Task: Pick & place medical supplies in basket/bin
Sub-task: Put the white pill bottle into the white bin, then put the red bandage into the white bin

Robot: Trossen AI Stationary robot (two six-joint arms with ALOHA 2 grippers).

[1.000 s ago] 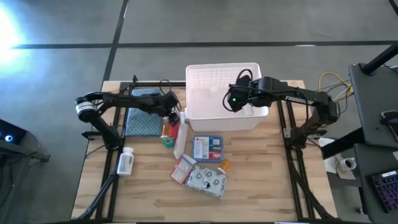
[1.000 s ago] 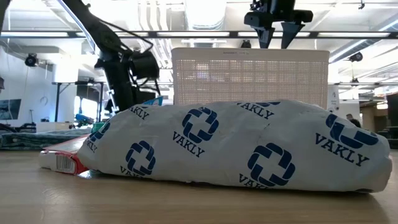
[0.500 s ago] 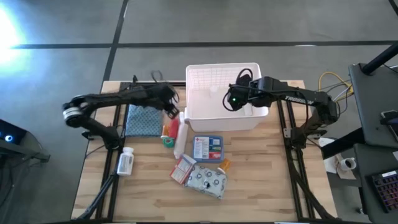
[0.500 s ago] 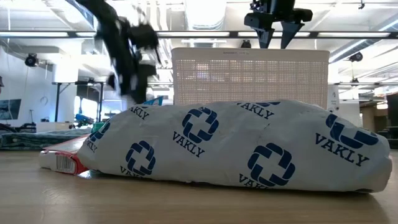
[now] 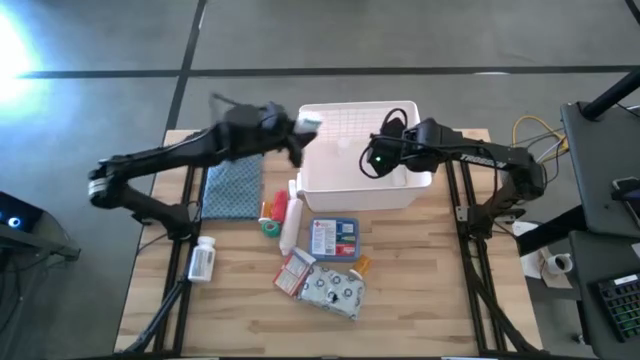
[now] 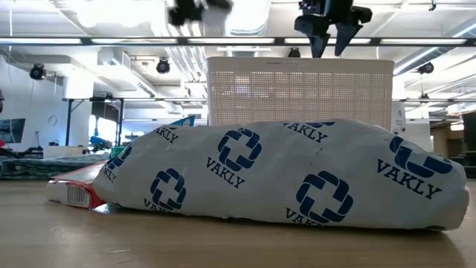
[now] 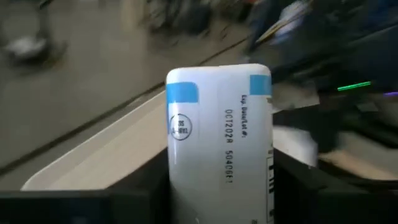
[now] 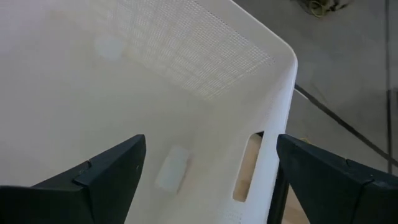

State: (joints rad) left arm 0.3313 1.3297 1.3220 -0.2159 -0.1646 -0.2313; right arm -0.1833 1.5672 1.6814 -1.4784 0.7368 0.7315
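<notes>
The left gripper (image 5: pixel 300 133) is positioned above the left rim of the white basket (image 5: pixel 357 195), raised off the table. Its fingers are closed on a white box with blue corner marks (image 7: pixel 219 149) (printed lot text is visible on its face in the left wrist view); the box sits upright between the two dark fingers.

The right gripper (image 5: pixel 377 160) hangs over the basket interior, near its right side. Its fingers (image 8: pixel 93 177) are spread wide apart and hold nothing; the basket's lattice wall and handle slot show between them.

Remaining supplies lie on the table in front of the basket:
- white pill bottle (image 5: pixel 203 260), well left
- red-and-white tubes (image 5: pixel 283 215)
- green roll (image 5: pixel 269 228)
- blue-white flat box (image 5: pixel 334 240)
- red-white packet (image 5: pixel 294 271)
- silvery dotted pouch (image 5: pixel 334 291)
</notes>
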